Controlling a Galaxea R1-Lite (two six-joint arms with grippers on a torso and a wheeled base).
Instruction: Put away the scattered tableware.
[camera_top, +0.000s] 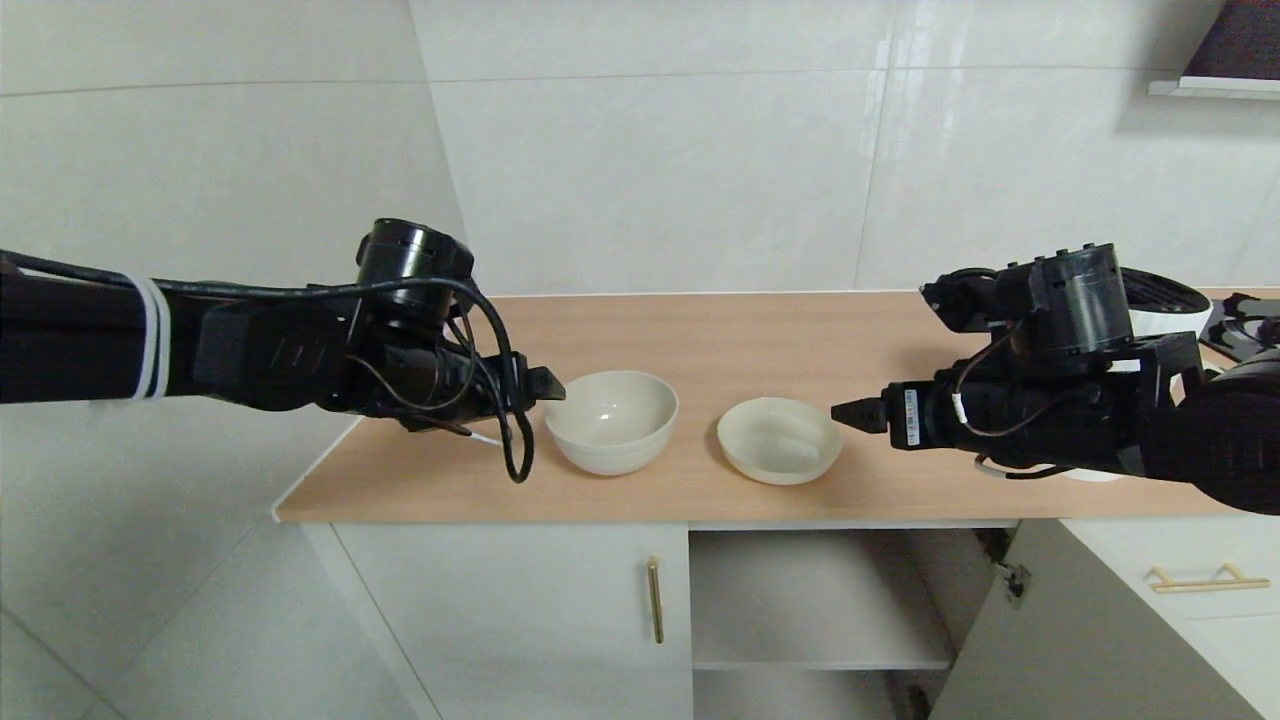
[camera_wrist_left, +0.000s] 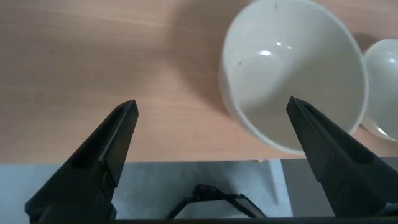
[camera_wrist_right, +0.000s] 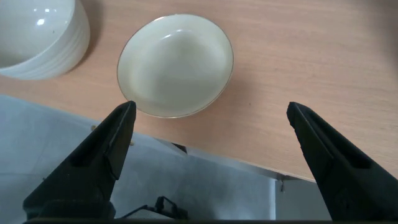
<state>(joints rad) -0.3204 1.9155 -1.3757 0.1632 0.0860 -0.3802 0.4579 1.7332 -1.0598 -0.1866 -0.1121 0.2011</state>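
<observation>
While both arms hang level above the wooden surface (camera_top: 700, 340), two pieces of tableware sit upright near its front edge. A deep white bowl (camera_top: 612, 420) stands toward the left end. A shallower cream bowl (camera_top: 780, 440) sits just beside it on the right, with a narrow strip of bare wood between them.

The left gripper (camera_top: 548, 388) points in from the left end, its tip just beside the deep bowl's left rim. In the left wrist view its fingers (camera_wrist_left: 118, 143) stand wide apart and hold nothing, one over bare wood and the other across the bowl's rim. Whether that finger touches the rim cannot be told.

The right gripper (camera_top: 845, 412) points in from the right, its tip close to the shallow bowl's right rim. Its fingers (camera_wrist_right: 112, 143) are likewise spread and hold nothing.

Below the front edge, a white cabinet door with a gold handle (camera_top: 655, 600) is closed. Next to it an open compartment shows a shelf (camera_top: 810, 660).
</observation>
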